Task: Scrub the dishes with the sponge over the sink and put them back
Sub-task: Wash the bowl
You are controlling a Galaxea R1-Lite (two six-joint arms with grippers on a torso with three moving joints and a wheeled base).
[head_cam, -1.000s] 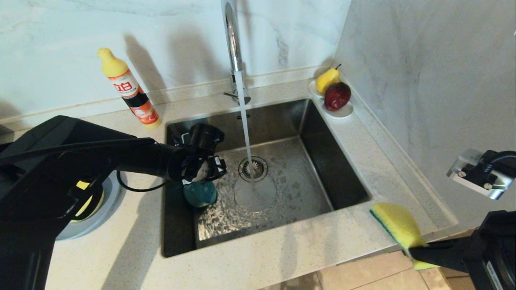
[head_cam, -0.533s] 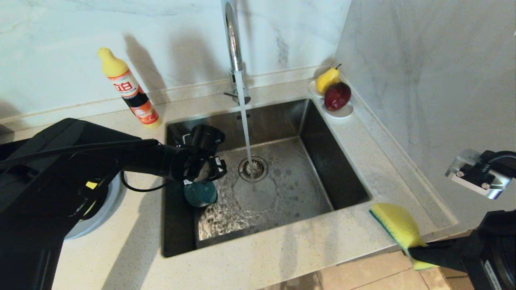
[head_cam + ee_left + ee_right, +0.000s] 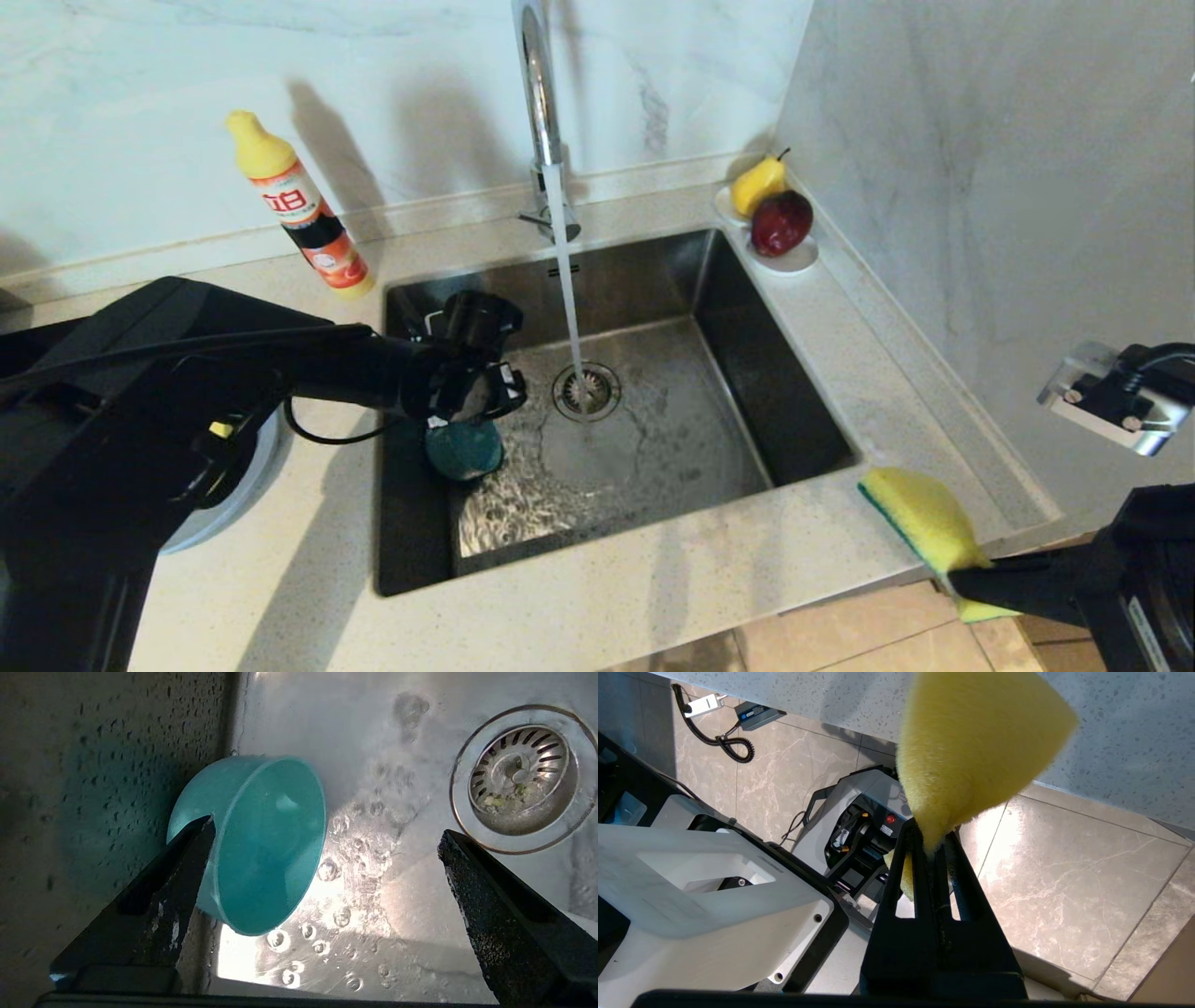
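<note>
You're going for the teal bowl (image 3: 261, 844), lying tipped on its side vs the sink (image 3: 803, 411) wall. Left claw (image 3: 322, 858) is gaping wide, empty. Right claw (image 3: 931, 851) is pinching the sponge (image 3: 920, 518) beside the desk (image 3: 653, 579) edge. Next: straddle the rim, close.

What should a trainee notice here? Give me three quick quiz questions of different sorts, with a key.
1. True or false: the right gripper is shut on the sponge.
2. Where does the teal bowl lie?
A. on the counter
B. in the sink, tipped against its wall
C. under the soap bottle
3. Fill in: water runs from the faucet onto the ____.

Key:
1. True
2. B; the left gripper hangs open over it, one finger in front of the rim.
3. drain
</note>
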